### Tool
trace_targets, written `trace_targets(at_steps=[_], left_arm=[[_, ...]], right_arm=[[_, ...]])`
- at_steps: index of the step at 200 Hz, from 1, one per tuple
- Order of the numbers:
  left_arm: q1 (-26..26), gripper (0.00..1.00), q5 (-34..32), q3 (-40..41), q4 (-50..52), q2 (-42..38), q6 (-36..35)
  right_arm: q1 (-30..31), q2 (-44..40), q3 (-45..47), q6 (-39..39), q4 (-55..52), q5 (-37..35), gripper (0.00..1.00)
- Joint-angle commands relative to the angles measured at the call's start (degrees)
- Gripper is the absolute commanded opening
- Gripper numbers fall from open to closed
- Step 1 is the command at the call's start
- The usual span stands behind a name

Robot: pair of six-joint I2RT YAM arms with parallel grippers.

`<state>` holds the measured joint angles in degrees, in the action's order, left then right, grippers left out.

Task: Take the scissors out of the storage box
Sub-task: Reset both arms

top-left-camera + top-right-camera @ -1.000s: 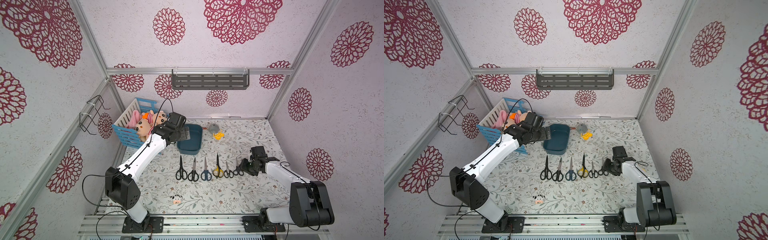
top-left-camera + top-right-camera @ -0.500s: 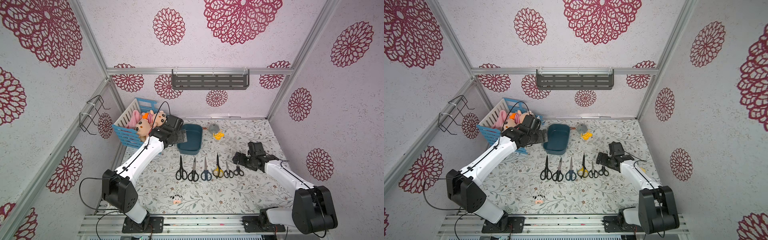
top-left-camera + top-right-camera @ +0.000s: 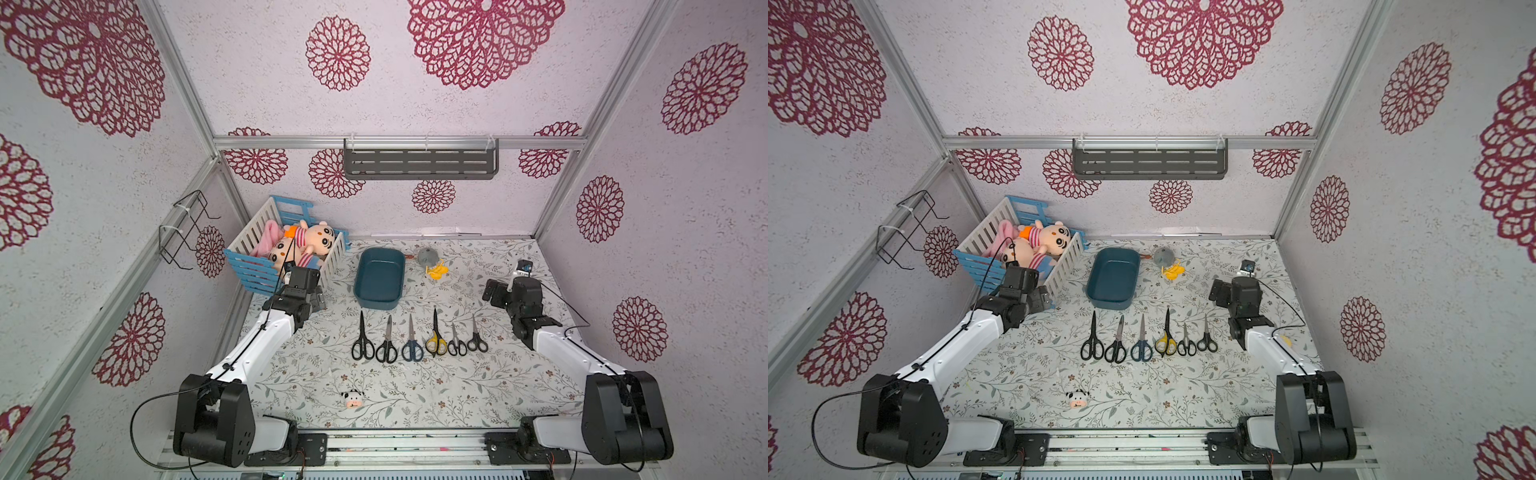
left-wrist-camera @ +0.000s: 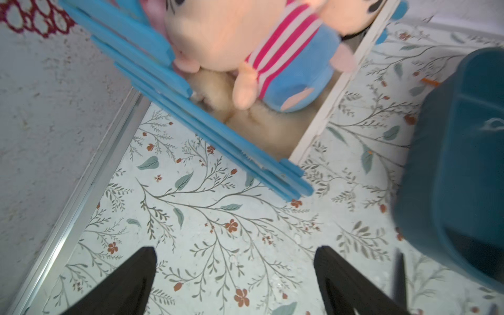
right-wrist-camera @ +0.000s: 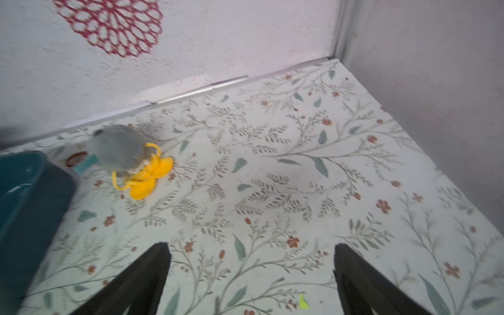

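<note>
The scissors (image 3: 411, 338), six pairs in all, lie in a neat row on the floral table mat (image 3: 415, 395), blades pointing toward the back wall and handles toward the robot's base. All are outside the storage box (image 3: 380, 276). From the robot's left, the row runs two black-handled pairs, a dark blue pair, a yellow-and-black pair (image 3: 435, 343) and two smaller black pairs. In both top views the dark teal box stands just behind the row, its floor bare and its long side running away from the robot.

The left gripper (image 3: 318, 299) hangs beside the near corner of a blue-and-white slatted crate (image 3: 253, 270) filled with plush dolls (image 3: 307, 237), its jaws spread wide over the mat, as the left wrist view shows (image 4: 234, 249). The right gripper (image 3: 494, 293) hovers well to the right of the box, its fingers likewise wide apart above bare mat in the right wrist view (image 5: 252, 245).

A grey toy with yellow parts (image 3: 430, 259) sits just right of the box's far end. A small cow-faced toy (image 3: 352, 400) lies alone near the front edge. A dark slotted shelf (image 3: 419, 164) hangs on the back wall and a wire rack (image 3: 183, 228) on the left one.
</note>
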<state>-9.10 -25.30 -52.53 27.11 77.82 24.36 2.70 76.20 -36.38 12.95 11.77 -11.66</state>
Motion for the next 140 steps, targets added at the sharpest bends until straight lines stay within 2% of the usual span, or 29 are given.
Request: trace_targets(at_steps=[1,43,50,60,84,117,140], left_arm=[[3.5,0.97,-0.15,6.04,-13.45,-2.19,-5.27],[9.21,0.97,2.29,16.1,-28.99,-5.22,-9.79],[9.51,0.97,2.77,18.67,-32.8,-5.71,-10.99],[10.02,0.97,4.61,21.67,-38.83,-6.46,-12.29],[10.9,0.97,7.02,27.97,-55.89,-5.12,-16.57],[12.41,0.97,12.34,28.94,-69.65,1.81,-19.73],[13.29,0.97,15.97,30.57,-79.65,9.61,-20.76]], right_arm=[[-0.5,1.09,7.55,-5.11,23.27,-6.68,0.99],[-0.42,5.36,17.67,-10.46,45.95,-2.46,0.99],[-0.41,4.76,18.32,-10.32,46.87,-1.58,0.99],[-0.44,5.32,21.25,-10.55,53.84,0.35,0.99],[-0.12,11.4,25.92,-11.19,67.76,0.83,0.99],[0.72,11.61,25.46,-11.88,66.93,0.28,0.99],[0.71,11.36,25.31,-11.9,66.21,0.09,0.99]])
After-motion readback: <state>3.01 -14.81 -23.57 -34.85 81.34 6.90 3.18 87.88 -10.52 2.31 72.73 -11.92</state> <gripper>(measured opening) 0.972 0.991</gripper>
